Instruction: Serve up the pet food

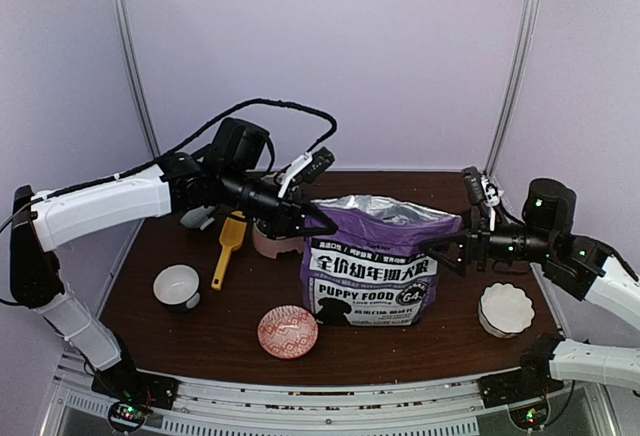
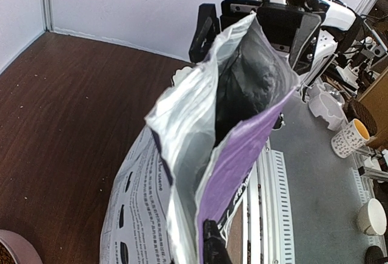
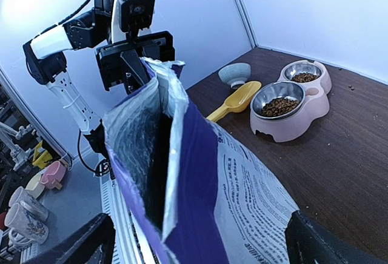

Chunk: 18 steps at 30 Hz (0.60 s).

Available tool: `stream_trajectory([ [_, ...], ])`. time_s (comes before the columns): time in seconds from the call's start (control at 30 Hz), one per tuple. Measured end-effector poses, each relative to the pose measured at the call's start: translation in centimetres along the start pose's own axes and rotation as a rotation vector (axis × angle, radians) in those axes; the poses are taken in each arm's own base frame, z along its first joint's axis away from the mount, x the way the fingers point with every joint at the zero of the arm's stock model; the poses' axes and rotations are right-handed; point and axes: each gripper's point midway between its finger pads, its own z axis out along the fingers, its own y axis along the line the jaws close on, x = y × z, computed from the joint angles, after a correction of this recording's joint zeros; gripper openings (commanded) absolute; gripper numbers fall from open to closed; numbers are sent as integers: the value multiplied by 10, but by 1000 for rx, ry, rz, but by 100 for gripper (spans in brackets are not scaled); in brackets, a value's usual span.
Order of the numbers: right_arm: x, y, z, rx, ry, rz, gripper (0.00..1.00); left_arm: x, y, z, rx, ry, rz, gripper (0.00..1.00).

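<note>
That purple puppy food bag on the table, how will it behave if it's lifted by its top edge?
Probably floppy: the puppy food bag has thin foil walls that crease and sag around its open mouth. Likely bottom-heavy, since it stands upright with a full-looking base. Held only by the corner that the left gripper pinches, it may fold and tilt.

bag [image 1: 375, 256] mid-table; feeder [image 1: 272, 246] at its 10 o'clock, kibble [image 3: 279, 105] inside; scoop [image 1: 229, 248] further out, same line; dish [image 1: 288, 331] 8; bowl [image 1: 505, 308] 3

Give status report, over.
Left gripper shut on purple bag rim; right gripper open at opposite edge. Bag upright, mouth open. Kibble in pink feeder. Nothing blocking.
</note>
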Motion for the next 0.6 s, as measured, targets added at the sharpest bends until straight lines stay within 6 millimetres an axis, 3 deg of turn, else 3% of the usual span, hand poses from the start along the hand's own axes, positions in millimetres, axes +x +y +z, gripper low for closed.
stream_trajectory([
  [0.13,21,-16,15,1,36,-9,95,0,0,-1,1,-1,-7,0],
  [0.2,30,-24,23,12,68,-9,76,0,1,-1,-1,-1,-12,0],
  [0.3,34,-36,28,59,102,-16,32,0,4,-3,-6,-4,-22,0],
  [0.37,30,-43,30,107,137,1,18,-1,5,-4,-7,-7,-29,0],
  [0.47,30,-48,33,142,222,41,6,-4,6,-6,-11,-14,-42,0],
  [0.6,29,-46,30,154,278,71,9,-7,1,-4,-8,-12,-74,0],
])
